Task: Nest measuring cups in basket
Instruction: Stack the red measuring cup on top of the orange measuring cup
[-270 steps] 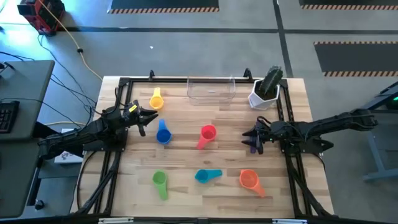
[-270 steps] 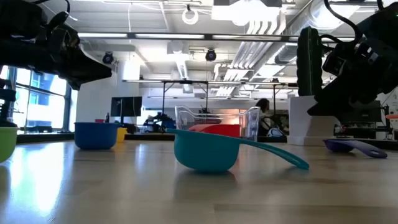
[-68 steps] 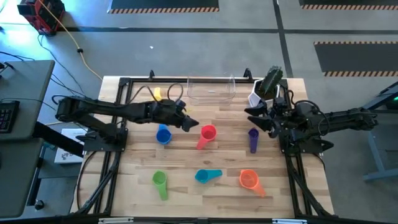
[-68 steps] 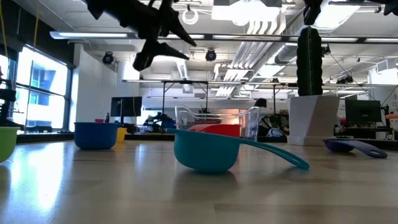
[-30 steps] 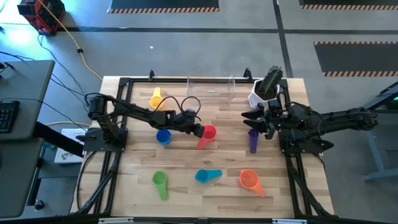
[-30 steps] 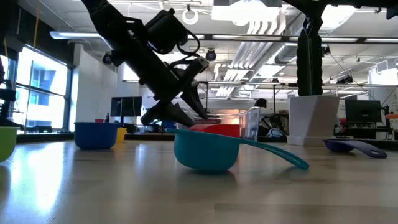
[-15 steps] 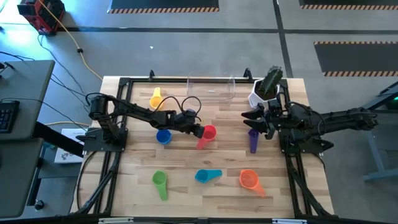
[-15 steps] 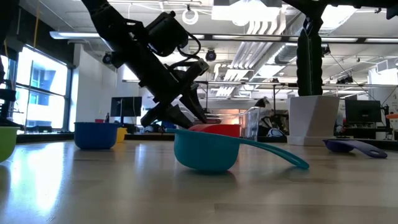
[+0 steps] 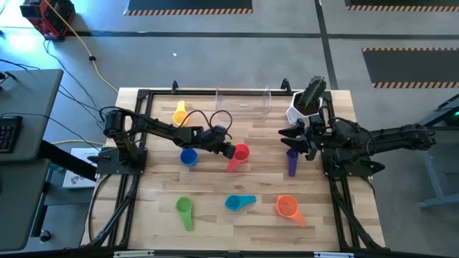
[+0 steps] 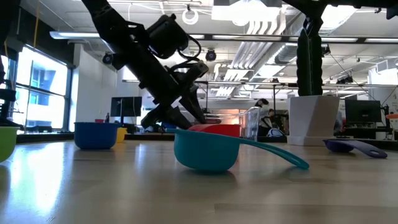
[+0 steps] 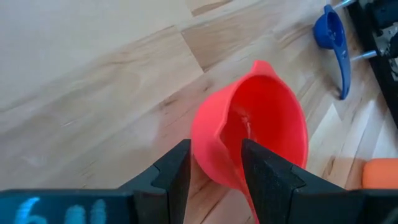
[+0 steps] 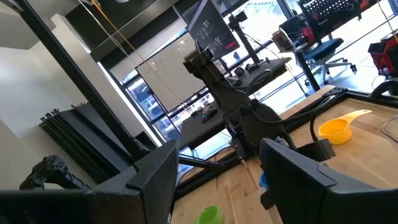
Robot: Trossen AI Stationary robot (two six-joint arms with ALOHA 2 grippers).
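Seven measuring cups lie apart on the wooden table: yellow [image 9: 179, 113], blue [image 9: 188, 157], red [image 9: 239, 153], purple [image 9: 292, 159], green [image 9: 184, 208], teal [image 9: 239, 203] and orange [image 9: 287, 208]. The clear basket [image 9: 244, 104] stands at the far edge. My left gripper [image 9: 231, 151] is open, slanting down at the red cup [image 11: 261, 137], with one finger outside the bowl and one over its inside. My right gripper [image 9: 292, 136] hangs open in the air above the purple cup, holding nothing. My left gripper [image 11: 214, 149] has the red cup's bowl wall [image 11: 214, 134], on the side nearest the handle, between its two fingers. It comes slanting down from the table's left. The cup sits upright on the table. Whether the fingers touch the wall, I cannot tell.
A white pot with a green cactus [image 9: 307, 104] stands at the far right, beside the basket. Black frame rails [image 9: 133, 179] run along both side edges. The green, teal and orange cups lie nearest the front edge.
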